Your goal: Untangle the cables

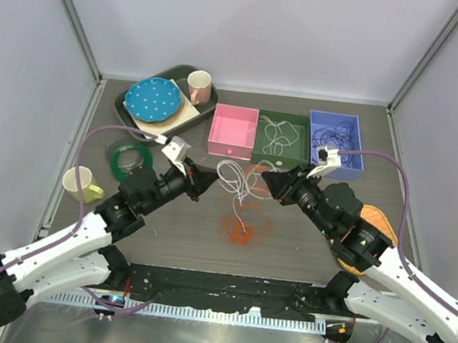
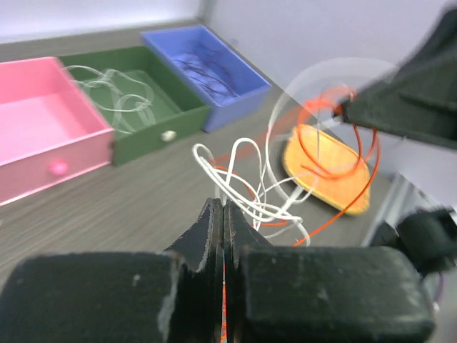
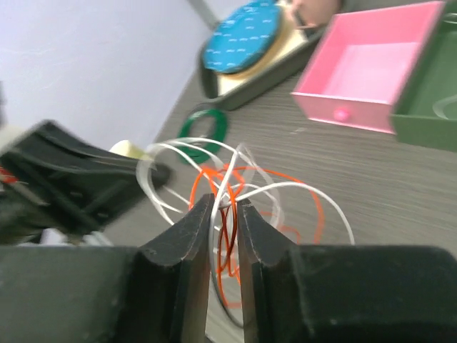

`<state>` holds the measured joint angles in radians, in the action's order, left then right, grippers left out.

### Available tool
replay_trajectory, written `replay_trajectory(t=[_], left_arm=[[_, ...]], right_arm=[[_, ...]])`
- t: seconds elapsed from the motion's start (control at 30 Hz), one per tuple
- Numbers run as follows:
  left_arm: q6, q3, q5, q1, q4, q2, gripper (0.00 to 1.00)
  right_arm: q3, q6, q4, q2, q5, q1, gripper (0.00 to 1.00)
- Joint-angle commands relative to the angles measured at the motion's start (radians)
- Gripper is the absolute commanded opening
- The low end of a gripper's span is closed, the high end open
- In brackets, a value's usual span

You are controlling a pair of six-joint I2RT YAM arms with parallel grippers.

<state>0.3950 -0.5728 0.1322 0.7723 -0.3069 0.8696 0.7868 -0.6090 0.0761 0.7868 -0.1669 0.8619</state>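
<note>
A tangle of cables hangs in the air above mid-table: white loops (image 1: 232, 176) and a red-orange cable (image 1: 239, 227). My left gripper (image 1: 209, 182) (image 2: 223, 207) is shut at the tangle's left edge. A red-orange strand runs in the slit between its fingers, and white loops (image 2: 246, 196) sit just beyond its tips. My right gripper (image 1: 270, 181) (image 3: 225, 204) stands at the tangle's right side, jaws slightly apart. White and red-orange strands (image 3: 230, 229) pass loosely through its gap. More white cable lies in the green box (image 1: 284, 116), and dark cable in the blue box (image 1: 336, 116).
A pink box (image 1: 234, 126) stands left of the green one. At back left, a tray (image 1: 128, 109) carries a blue plate and a pink cup (image 1: 198, 87). A green ring (image 1: 129, 157) and yellow mug (image 1: 81, 184) sit left. An orange disc (image 2: 325, 168) lies under the right arm.
</note>
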Motion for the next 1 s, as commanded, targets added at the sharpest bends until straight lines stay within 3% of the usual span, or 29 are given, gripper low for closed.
replay_trajectory(t=[0.0, 0.03, 0.1, 0.17, 0.37, 0.5, 0.53, 0.63, 0.8, 0.97], left_arm=[[0.060, -0.059, -0.368, -0.001, 0.201, -0.107, 0.00], [0.059, -0.067, -0.422, -0.001, 0.233, -0.121, 0.00], [0.056, -0.096, -0.445, -0.001, 0.261, -0.145, 0.00], [0.054, -0.122, -0.434, -0.001, 0.290, -0.147, 0.00], [0.065, -0.228, -0.330, 0.001, 0.345, -0.120, 0.00], [0.087, -0.288, -0.226, 0.001, 0.348, -0.098, 0.00], [0.097, -0.303, -0.211, -0.001, 0.368, -0.090, 0.00], [0.102, -0.364, -0.186, 0.001, 0.413, -0.066, 0.00], [0.105, -0.423, -0.171, 0.001, 0.430, -0.060, 0.00], [0.123, -0.466, -0.163, 0.001, 0.453, -0.049, 0.01]], right_arm=[[-0.104, -0.029, 0.088, -0.075, -0.305, 0.003, 0.29], [-0.171, -0.035, 0.090, -0.090, -0.324, 0.003, 0.35], [-0.236, -0.032, 0.074, -0.144, -0.335, 0.003, 0.59], [-0.319, -0.028, 0.022, -0.199, -0.312, 0.002, 0.73], [-0.432, 0.121, -0.194, -0.267, -0.009, 0.003, 0.77], [-0.463, 0.195, -0.350, -0.135, 0.203, 0.020, 0.77], [-0.489, 0.227, -0.469, -0.103, 0.236, 0.031, 0.77], [-0.488, 0.306, -0.620, 0.044, 0.247, 0.091, 0.77], [-0.442, 0.327, -0.723, 0.239, 0.150, 0.134, 0.75], [-0.518, 0.331, -1.060, 0.449, 0.178, 0.169, 0.77]])
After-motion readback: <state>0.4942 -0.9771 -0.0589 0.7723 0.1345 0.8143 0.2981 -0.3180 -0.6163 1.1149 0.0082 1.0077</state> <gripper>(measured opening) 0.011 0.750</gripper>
